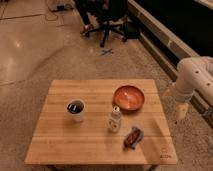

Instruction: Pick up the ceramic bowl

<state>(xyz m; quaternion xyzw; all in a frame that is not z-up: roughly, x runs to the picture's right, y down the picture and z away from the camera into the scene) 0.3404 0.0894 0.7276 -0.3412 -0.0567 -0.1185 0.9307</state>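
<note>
The ceramic bowl (129, 96) is wide, shallow and glossy orange-red. It sits upright on the wooden table (60, 140), near the far right corner. My gripper (181, 112) hangs from the white arm (192, 80) off the table's right edge, to the right of the bowl and clear of it, pointing down. It holds nothing that I can see.
A white cup with a dark inside (76, 109) stands left of centre. A small white bottle (115, 120) stands in front of the bowl. A red-and-dark packet (133, 137) lies at the front right. An office chair (107, 20) and a dark wall unit are behind.
</note>
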